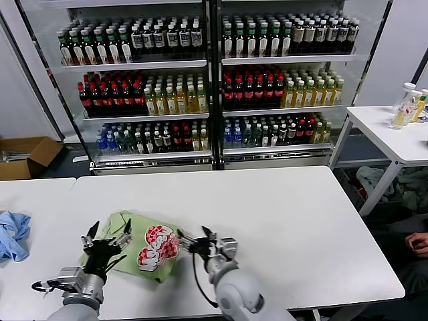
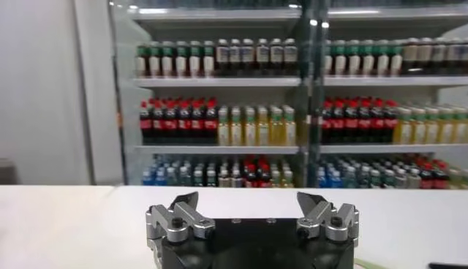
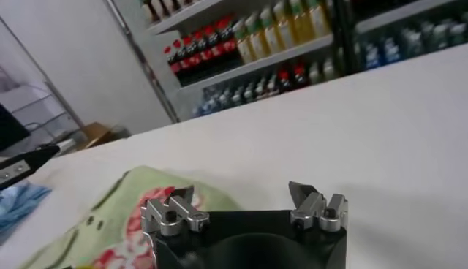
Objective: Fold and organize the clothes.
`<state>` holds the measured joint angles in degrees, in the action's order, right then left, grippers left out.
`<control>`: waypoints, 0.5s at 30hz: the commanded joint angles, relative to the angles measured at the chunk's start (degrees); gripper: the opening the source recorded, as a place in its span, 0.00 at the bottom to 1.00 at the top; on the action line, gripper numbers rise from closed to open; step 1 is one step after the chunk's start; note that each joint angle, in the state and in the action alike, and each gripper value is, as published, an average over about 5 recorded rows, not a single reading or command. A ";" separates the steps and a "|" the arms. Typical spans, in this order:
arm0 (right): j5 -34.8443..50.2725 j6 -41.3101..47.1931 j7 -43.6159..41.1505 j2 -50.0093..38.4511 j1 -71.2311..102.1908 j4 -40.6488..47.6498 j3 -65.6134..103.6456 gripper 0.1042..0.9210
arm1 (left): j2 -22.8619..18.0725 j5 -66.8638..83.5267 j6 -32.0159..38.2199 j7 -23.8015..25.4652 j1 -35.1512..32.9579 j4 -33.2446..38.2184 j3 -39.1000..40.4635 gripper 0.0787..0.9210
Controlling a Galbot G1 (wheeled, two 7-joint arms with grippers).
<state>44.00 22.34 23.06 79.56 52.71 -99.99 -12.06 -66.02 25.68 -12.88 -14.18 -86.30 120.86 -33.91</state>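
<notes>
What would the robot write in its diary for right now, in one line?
polo shirt: folded on white table | left tool: open, over shirt | right tool: open, beside shirt | nothing held

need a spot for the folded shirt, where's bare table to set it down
Free: the white table right of the right gripper and behind the green polo shirt toward the shelves. Crowded: near-left, with shirt, left gripper and blue cloth.
</notes>
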 commanded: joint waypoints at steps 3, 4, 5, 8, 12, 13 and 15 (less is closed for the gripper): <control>11.06 0.76 6.03 7.04 -8.27 9.89 -7.35 0.86 | 0.18 2.06 0.13 -0.69 -0.93 0.44 -4.75 0.88; 11.62 0.89 6.47 7.00 -8.27 9.78 -7.37 0.85 | 0.21 2.07 0.11 -0.69 -0.91 0.44 -4.73 0.88; 12.05 1.00 6.81 6.91 -8.25 9.64 -7.39 0.82 | 0.24 2.09 0.10 -0.69 -0.89 0.44 -4.70 0.88; 12.94 1.34 7.71 6.59 -8.21 9.24 -7.39 0.72 | 0.29 2.16 0.09 -0.70 -0.85 0.39 -4.66 0.88; 13.47 1.75 8.69 6.30 -8.25 9.11 -7.17 0.59 | 0.21 2.23 0.09 -0.69 -0.86 0.38 -4.50 0.88; 13.44 1.79 8.79 6.22 -8.28 9.21 -7.11 0.56 | 0.18 2.22 0.09 -0.68 -0.86 0.36 -4.45 0.88; 13.18 1.83 8.89 6.02 -8.37 9.51 -7.03 0.49 | 0.16 2.21 0.09 -0.67 -0.82 0.29 -4.35 0.88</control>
<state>53.72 23.80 29.25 84.13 46.41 -92.95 -17.45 -65.88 27.45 -12.86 -14.72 -86.86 121.11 -37.25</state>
